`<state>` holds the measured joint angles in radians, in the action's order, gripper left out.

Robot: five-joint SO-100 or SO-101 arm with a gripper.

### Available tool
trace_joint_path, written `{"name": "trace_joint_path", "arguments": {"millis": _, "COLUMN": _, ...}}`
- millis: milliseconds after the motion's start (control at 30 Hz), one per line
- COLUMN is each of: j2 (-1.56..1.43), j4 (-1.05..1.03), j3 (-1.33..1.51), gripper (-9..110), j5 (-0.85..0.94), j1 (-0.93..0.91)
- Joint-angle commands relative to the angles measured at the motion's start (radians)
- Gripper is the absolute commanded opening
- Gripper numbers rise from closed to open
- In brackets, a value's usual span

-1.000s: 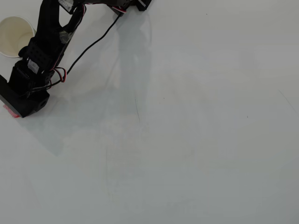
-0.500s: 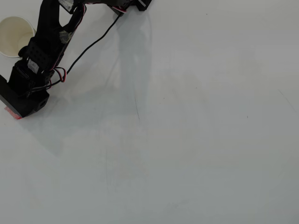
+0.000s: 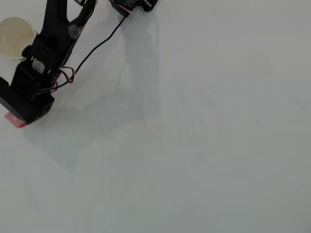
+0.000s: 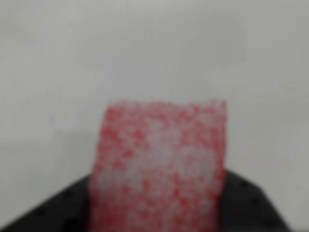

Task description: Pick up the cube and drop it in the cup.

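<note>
The cube (image 4: 159, 169) fills the middle of the wrist view as a blurred red block with whitish speckles, very close to the camera, with black gripper parts on both sides of it at the bottom. In the overhead view only a red sliver of the cube (image 3: 14, 121) shows under the tip of my gripper (image 3: 18, 115) at the far left edge. The gripper looks shut on the cube. I cannot tell its height above the table. The cream-white cup (image 3: 13, 35) stands upright at the top left, behind the gripper and partly covered by the arm.
The black arm (image 3: 51, 43) reaches down from the top left, with a black cable (image 3: 99, 44) trailing to a black part (image 3: 133, 5) at the top edge. The white table (image 3: 194, 136) stretches right and down.
</note>
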<state>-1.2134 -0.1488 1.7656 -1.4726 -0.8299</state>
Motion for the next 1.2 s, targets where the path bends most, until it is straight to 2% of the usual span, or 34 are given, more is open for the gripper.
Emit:
{"name": "trace_joint_path", "arguments": {"millis": 0, "j2": -0.299, "j4": -0.005, "j3": 0.023, "gripper": 6, "j5": -0.002, "j1": 0.012}}
{"name": "trace_joint_path", "arguments": {"millis": 400, "j2": -0.695, "j4": -0.17, "j3": 0.23, "gripper": 5, "j5": -0.002, "j1": 0.037}}
{"name": "trace_joint_path", "arguments": {"millis": 1167, "j2": -1.187, "j4": -0.163, "j3": 0.63, "gripper": 4, "j5": 0.009, "j1": -0.037}}
